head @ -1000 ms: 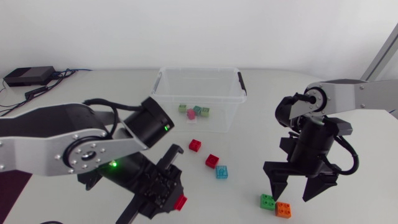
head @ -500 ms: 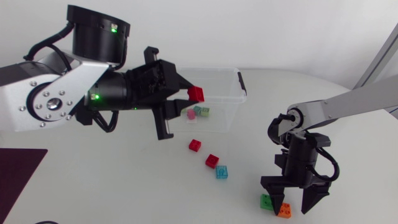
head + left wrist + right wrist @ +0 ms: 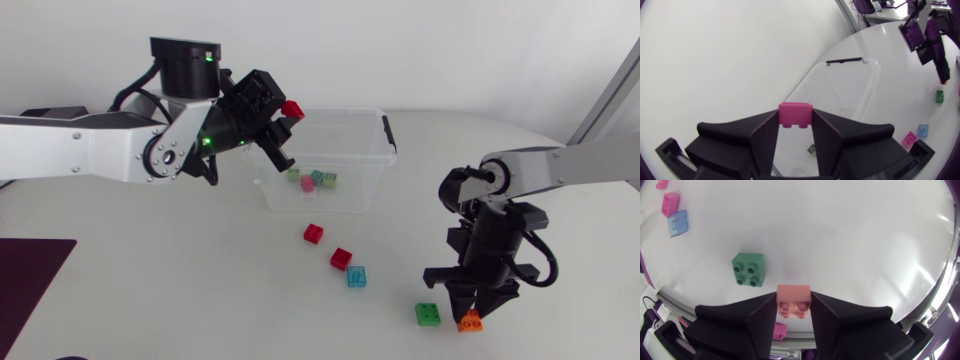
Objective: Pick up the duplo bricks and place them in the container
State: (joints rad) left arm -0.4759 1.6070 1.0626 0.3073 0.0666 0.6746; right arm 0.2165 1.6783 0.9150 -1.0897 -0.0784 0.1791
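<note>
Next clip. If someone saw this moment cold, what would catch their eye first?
First, the left gripper, held high over the clear container with its fingers shut on a red brick. Next, the right gripper, low over the table's near right part, is shut on an orange brick with a loose green brick just beside it.

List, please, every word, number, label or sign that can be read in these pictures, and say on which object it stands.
There are none. No text is readable on the container, on the red brick in the left end effector, on the orange brick in the right end effector, or on the green brick on the table.
</note>
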